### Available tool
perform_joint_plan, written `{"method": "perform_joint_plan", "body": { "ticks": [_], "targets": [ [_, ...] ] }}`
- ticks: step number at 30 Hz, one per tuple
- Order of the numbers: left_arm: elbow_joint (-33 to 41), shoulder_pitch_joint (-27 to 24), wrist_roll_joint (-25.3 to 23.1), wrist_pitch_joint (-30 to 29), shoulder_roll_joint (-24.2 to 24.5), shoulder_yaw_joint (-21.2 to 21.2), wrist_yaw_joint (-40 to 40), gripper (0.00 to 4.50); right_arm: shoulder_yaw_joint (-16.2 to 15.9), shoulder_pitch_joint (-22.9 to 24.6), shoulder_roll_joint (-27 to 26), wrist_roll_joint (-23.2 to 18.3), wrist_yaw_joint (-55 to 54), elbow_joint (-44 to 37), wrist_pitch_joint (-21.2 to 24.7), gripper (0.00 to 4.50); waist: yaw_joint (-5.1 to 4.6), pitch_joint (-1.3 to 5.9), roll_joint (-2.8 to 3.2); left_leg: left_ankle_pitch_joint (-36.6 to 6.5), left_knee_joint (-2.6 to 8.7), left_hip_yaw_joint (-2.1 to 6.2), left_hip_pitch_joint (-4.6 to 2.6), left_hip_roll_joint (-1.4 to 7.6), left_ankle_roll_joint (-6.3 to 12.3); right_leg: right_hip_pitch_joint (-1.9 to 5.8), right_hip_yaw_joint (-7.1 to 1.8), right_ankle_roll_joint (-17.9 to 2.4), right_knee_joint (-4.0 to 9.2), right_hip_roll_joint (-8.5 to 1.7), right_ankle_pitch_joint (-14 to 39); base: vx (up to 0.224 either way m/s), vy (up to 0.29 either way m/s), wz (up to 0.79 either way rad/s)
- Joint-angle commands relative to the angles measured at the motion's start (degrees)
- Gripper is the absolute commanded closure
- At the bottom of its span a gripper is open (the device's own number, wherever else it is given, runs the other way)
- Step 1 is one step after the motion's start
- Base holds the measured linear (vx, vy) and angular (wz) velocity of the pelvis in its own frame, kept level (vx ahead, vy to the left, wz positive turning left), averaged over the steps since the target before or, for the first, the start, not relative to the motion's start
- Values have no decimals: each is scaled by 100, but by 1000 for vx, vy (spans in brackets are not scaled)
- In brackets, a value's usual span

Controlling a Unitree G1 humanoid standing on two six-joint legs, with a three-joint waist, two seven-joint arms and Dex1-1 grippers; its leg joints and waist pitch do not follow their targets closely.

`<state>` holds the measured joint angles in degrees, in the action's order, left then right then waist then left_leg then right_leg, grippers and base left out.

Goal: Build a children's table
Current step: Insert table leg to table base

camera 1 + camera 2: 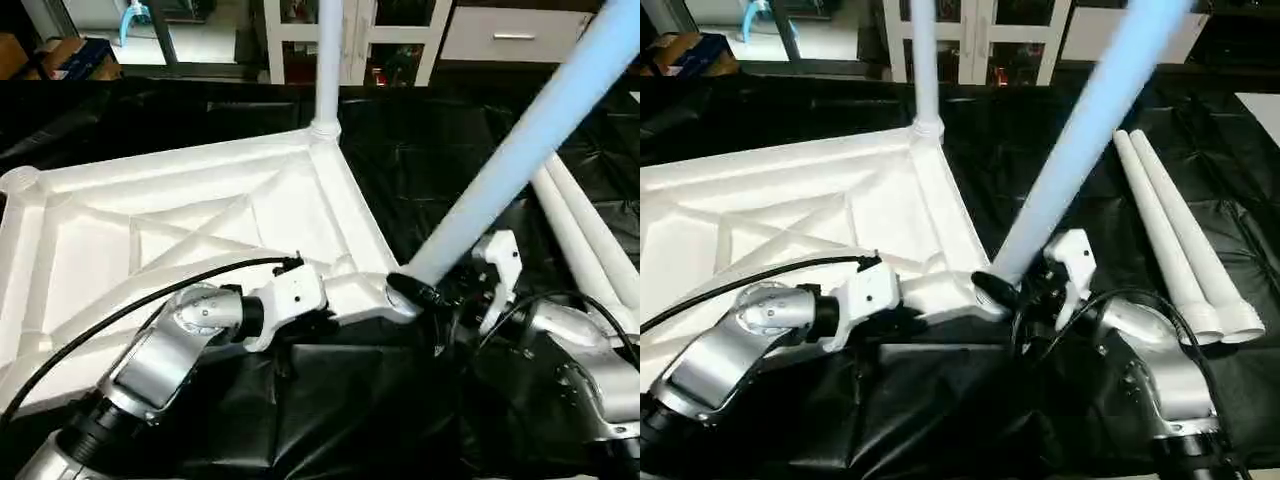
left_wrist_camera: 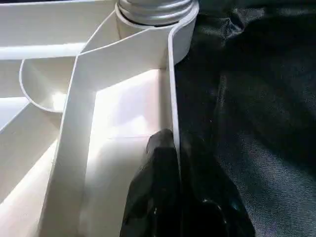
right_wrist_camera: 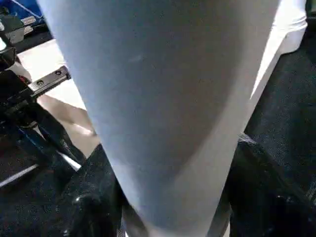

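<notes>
A white table top (image 1: 200, 215) with a white X-ribbed underside is lying on glossy black sheeting (image 1: 440, 165). A white leg (image 1: 328, 60) is standing at upper centre; a pale bluish-white leg (image 1: 530, 140) is slanting at upper right. Black fingers (image 2: 163, 197) are showing against white plastic, below silver forearms (image 1: 170, 350).

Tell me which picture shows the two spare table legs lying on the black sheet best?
The right eye view: both spare legs lie side by side, whole from thin tips to wide ends, on the black sheet. The left eye view cuts them off at its edge behind the tilted leg. The right wrist view is filled by the tilted leg.
</notes>
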<state>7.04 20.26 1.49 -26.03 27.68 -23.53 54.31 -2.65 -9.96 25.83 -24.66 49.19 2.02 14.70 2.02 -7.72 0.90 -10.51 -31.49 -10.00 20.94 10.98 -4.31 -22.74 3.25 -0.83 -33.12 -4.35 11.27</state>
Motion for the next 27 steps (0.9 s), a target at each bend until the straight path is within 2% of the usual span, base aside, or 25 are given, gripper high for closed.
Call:
{"method": "perform_joint_plan", "body": {
  "ticks": [1, 4, 8, 10, 11, 12, 13, 16, 20, 21, 23, 25, 27],
  "targets": [
    [134, -32, 101, 174, -33, -93, 92, 450, -420, 521, 173, 395, -2, 509, 693, 215, -44, 206, 11, -998, 375, 27, -49, 229, 436, 190, -284, -1299, 370, -324, 836, 0, 0, 0],
    [104, -17, 80, 190, -73, -113, 88, 450, -458, 467, 207, 392, 42, 397, 681, 215, -39, 214, 8, -917, 368, 26, -49, 228, 447, 194, -286, -1298, 359, -321, 764, 0, 0, 0],
    [84, 9, 66, 217, -94, -146, 101, 450, -663, 369, 460, 651, 227, 294, 534, 215, -37, 210, 7, -869, 361, 18, -50, 228, 470, 191, -287, -1313, 354, -314, 702, 0, 0, 0],
    [73, 18, 48, 224, -100, -155, 85, 450, -751, 349, 567, 735, 333, 272, 522, 215, -37, 208, -18, -879, 357, 8, -55, 228, 490, 185, -292, -1300, 360, -317, 766, 0, 0, 0],
    [70, 20, 44, 225, -102, -157, 81, 450, -770, 347, 592, 746, 357, 265, 524, 215, -32, 201, -7, -895, 361, 10, -59, 233, 494, 180, -298, -1291, 366, -323, 832, 0, 0, 0],
    [70, 20, 44, 225, -102, -157, 81, 450, -770, 347, 592, 746, 357, 265, 524, 215, -28, 203, -5, -902, 356, 3, -73, 240, 498, 167, -307, -1295, 366, -321, 832, 0, 0, 0],
    [79, 14, 34, 218, -106, -158, 75, 450, -770, 349, 615, 735, 366, 240, 534, 215, -31, 201, -33, -872, 359, 5, -55, 236, 510, 179, -310, -1296, 355, -318, 812, 0, 0, 0],
    [100, -5, 30, 204, -111, -154, 67, 450, -740, 358, 609, 684, 339, 222, 552, 215, -37, 209, -40, -795, 353, 0, -43, 230, 544, 186, -319, -1282, 347, -318, 770, 0, 0, 0],
    [126, -29, 30, 197, -105, -154, 61, 450, -704, 380, 589, 601, 303, 203, 559, 215, -36, 208, -27, -838, 352, -13, -52, 229, 554, 176, -329, -1267, 359, -318, 841, 0, 0, 0],
    [126, -28, 29, 200, -100, -156, 64, 450, -693, 384, 587, 594, 301, 197, 551, 215, -32, 204, -4, -840, 354, -9, -52, 229, 549, 173, -329, -1262, 356, -319, 842, 0, 0, 0],
    [120, -22, 28, 204, -92, -159, 72, 450, -668, 390, 583, 595, 310, 185, 537, 215, -37, 208, -19, -845, 352, -12, -52, 228, 543, 177, -328, -1264, 358, -315, 814, 0, 0, 0],
    [103, -9, 21, 215, -87, -167, 84, 450, -657, 389, 581, 596, 311, 178, 526, 215, -33, 209, 0, -845, 352, -11, -55, 229, 539, 175, -329, -1269, 356, -315, 805, 0, 0, 0],
    [94, -2, 18, 221, -85, -171, 92, 450, -654, 388, 581, 600, 310, 175, 515, 215, -35, 208, -13, -843, 353, -12, -48, 228, 536, 181, -327, -1274, 356, -314, 788, 0, 0, 0]
  ]
}}
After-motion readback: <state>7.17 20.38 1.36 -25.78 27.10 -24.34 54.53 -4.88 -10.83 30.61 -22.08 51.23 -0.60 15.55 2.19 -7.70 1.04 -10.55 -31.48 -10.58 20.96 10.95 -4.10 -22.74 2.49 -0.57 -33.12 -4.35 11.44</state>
